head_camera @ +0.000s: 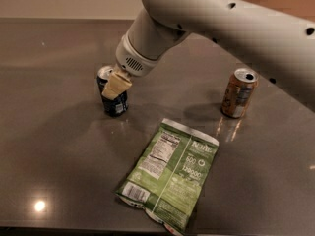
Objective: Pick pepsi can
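The pepsi can (114,104) is a small dark blue can with a silver top. It stands upright on the dark table, left of the middle. My gripper (115,86) comes down from the upper right on the white arm (221,23) and sits at the can's upper part, covering part of its front and right side. The can's base rests on the table.
An orange-brown can (237,93) stands upright to the right. A green chip bag (170,173) lies flat in front, near the table's (49,146) front edge. A bright light reflection shows at the front left.
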`<state>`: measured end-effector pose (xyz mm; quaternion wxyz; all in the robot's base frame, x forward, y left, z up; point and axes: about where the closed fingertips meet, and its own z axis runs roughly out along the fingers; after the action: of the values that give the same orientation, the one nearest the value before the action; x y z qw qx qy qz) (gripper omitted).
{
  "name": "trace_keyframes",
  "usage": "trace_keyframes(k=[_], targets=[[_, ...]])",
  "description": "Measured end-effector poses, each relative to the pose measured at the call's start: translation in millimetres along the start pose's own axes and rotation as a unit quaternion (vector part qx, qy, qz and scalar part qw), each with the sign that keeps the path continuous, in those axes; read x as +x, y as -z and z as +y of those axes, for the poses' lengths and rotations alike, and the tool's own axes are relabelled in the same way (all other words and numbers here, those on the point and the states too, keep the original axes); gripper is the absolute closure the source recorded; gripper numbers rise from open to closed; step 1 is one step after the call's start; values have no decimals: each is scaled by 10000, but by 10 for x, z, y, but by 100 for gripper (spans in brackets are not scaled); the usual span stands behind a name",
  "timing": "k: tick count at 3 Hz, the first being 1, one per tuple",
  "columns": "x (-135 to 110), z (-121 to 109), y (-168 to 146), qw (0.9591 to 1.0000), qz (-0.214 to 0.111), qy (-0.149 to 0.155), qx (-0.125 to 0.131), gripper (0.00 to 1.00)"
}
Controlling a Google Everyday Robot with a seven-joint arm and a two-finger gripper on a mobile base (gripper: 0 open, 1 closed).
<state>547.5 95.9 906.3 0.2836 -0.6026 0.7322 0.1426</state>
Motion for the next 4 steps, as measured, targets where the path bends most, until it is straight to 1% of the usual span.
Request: trace_keyframes(k=[1,2,3,4], targets=[[-40,-39,271,9996,-156,63,-222,87],[-163,-35,734,9979,-323,371,-430,100],[-282,5,1183,9949,-419,757,-525,100],[-325,24,1472,9927,-422,986,-556,100]])
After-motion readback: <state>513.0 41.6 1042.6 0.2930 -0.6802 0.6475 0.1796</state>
